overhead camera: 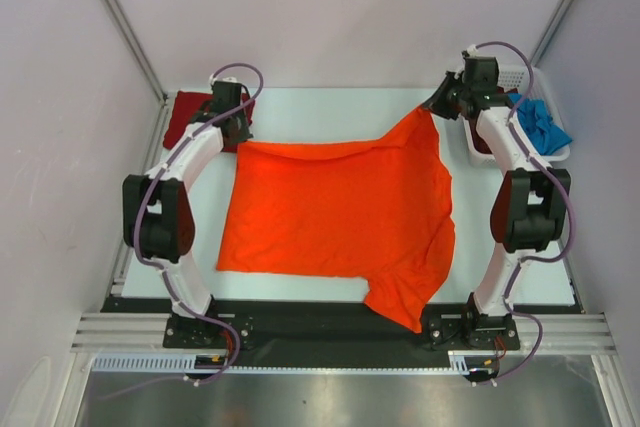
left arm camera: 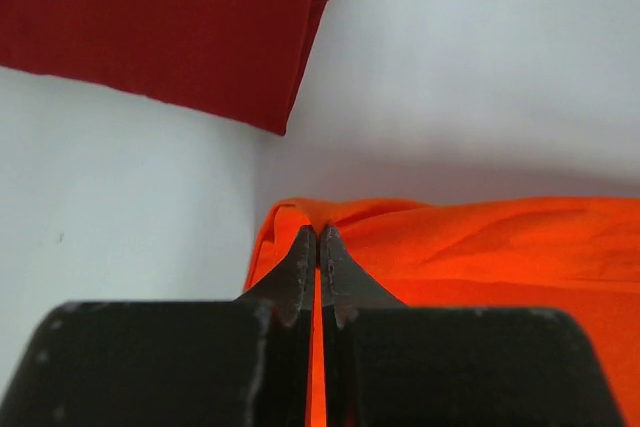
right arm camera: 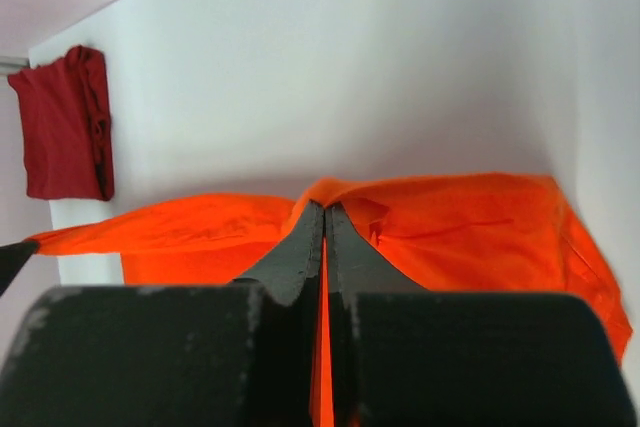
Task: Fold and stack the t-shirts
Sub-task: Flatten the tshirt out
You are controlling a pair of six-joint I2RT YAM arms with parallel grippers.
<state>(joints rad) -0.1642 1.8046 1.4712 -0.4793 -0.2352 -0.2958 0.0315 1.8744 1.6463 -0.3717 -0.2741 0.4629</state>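
Observation:
A bright orange t-shirt lies spread over the middle of the table, one sleeve hanging past the near edge. My left gripper is shut on its far left corner, cloth pinched between the jaws. My right gripper is shut on the far right corner and holds it lifted off the table; the orange cloth bunches at its tips. A folded dark red t-shirt lies at the far left corner. A blue t-shirt sits in the basket.
A white lattice basket stands at the far right beside the right arm. Grey walls enclose the table on three sides. A black rail runs along the near edge between the arm bases.

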